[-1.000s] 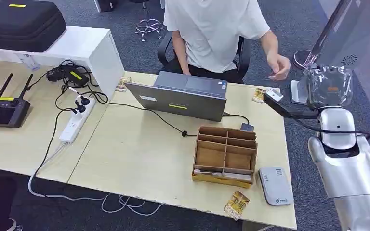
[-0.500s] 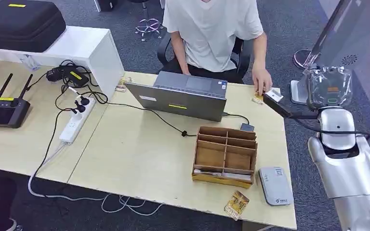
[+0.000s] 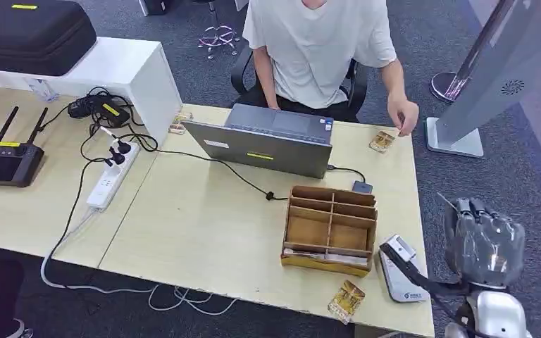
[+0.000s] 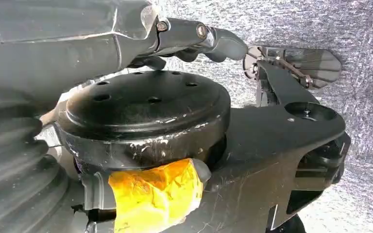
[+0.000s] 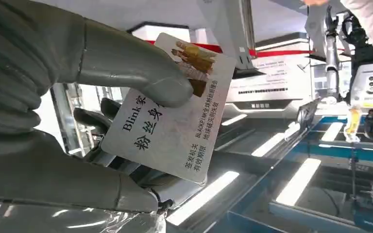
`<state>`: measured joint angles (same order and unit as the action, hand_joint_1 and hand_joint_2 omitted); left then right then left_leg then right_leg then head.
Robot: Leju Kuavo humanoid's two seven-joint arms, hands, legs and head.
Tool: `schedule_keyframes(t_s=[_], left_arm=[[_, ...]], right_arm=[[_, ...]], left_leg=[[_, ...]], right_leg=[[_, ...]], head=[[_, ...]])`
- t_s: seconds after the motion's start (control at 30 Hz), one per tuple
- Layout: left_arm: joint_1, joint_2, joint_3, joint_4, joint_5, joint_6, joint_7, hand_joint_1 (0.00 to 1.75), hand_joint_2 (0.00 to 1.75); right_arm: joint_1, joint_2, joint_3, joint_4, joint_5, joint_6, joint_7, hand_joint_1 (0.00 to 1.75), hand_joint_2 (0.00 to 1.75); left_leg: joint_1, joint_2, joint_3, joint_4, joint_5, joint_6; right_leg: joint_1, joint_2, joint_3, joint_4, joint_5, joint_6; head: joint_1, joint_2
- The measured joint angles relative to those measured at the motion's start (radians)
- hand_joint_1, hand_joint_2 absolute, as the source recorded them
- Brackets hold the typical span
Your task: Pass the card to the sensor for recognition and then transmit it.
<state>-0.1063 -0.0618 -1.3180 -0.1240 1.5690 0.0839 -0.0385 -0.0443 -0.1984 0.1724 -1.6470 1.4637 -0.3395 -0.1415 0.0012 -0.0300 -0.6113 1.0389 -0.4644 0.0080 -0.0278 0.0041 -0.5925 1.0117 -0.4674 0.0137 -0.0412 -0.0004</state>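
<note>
card (image 5: 175,109): thin, stiff, light, slick; best pinched by its edge
right hand (image 5: 77,111): thumb and fingers pinch the card, low beside the tabletop (image 3: 204,225), near the grey card reader (image 3: 403,274)
left hand (image 4: 194,41): fingers curled, holding nothing

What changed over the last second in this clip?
The right hand dropped from up by the grey stand to beside the table's near corner, holding the card. The person's hand touched the far card, then lifted. The laptop and the cardboard organizer stayed put.
</note>
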Motion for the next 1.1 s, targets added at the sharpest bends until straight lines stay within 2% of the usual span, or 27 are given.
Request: schedule_keyframes(t_s=[0.13, 0.33, 0.47, 0.7, 0.83, 0.97, 1.1], left_arm=[[0.0, -0.001, 0.0, 0.0, 0.0, 0.001, 0.0, 0.0, 1.75], [0.0, -0.002, 0.002, 0.0, 0.0, 0.001, 0.0, 0.0, 1.75], [-0.006, -0.017, -0.028, 0.0, -0.146, 0.025, -0.024, 0.0, 1.75], [-0.018, -0.032, -0.076, 0.004, -0.165, 0.042, -0.024, 0.0, 1.75], [-0.021, -0.035, -0.086, 0.007, -0.165, 0.042, -0.024, 0.0, 1.75], [-0.023, -0.037, -0.103, 0.01, -0.162, 0.041, -0.027, 0.0, 1.75], [-0.024, -0.037, -0.109, 0.011, -0.162, 0.042, -0.027, 0.0, 1.75]], right_arm=[[0.063, 0.01, -0.03, -0.061, -0.002, 0.0, -0.012, 1.75, 1.75], [0.091, 0.018, -0.051, -0.099, -0.003, 0.0, -0.014, 1.75, 1.75], [0.11, 0.04, -0.064, -0.117, 0.004, 0.001, -0.021, 1.75, 1.75], [0.175, 0.097, -0.087, -0.129, 0.016, -0.001, -0.032, 1.75, 1.75], [0.191, 0.133, -0.094, -0.07, 0.024, 0.02, -0.035, 1.75, 1.75], [0.187, 0.174, -0.094, 0.093, 0.028, -0.03, -0.016, 1.75, 1.75], [0.183, 0.195, -0.094, 0.168, 0.029, -0.041, -0.014, 1.75, 1.75]], left_leg=[[0.0, 0.001, 0.001, 0.0, 0.0, -0.001], [0.0, 0.001, 0.001, 0.0, 0.0, -0.001], [0.0, 0.0, 0.001, 0.0, 0.0, -0.001], [0.0, 0.001, 0.001, 0.0, 0.0, -0.001], [0.0, 0.001, 0.001, -0.001, 0.0, -0.001], [0.0, 0.0, 0.001, -0.001, 0.0, -0.001], [0.0, 0.001, 0.001, 0.0, 0.0, -0.001]], right_leg=[[0.0, 0.002, 0.0, 0.0, 0.0, 0.0], [0.0, 0.002, 0.0, 0.0, 0.001, 0.0], [0.0, 0.001, 0.001, 0.0, 0.001, 0.0], [0.0, 0.002, 0.0, 0.0, 0.0, 0.0], [0.0, 0.002, 0.001, 0.0, 0.0, 0.0], [0.0, 0.001, 0.001, 0.0, 0.0, 0.0], [0.0, 0.002, 0.001, 0.0, 0.0, 0.0]], head=[[0.0, 0.0], [0.0, 0.0], [0.0, 0.0], [0.0, 0.0], [0.0, 0.0], [0.0, 0.0], [0.0, 0.0]])
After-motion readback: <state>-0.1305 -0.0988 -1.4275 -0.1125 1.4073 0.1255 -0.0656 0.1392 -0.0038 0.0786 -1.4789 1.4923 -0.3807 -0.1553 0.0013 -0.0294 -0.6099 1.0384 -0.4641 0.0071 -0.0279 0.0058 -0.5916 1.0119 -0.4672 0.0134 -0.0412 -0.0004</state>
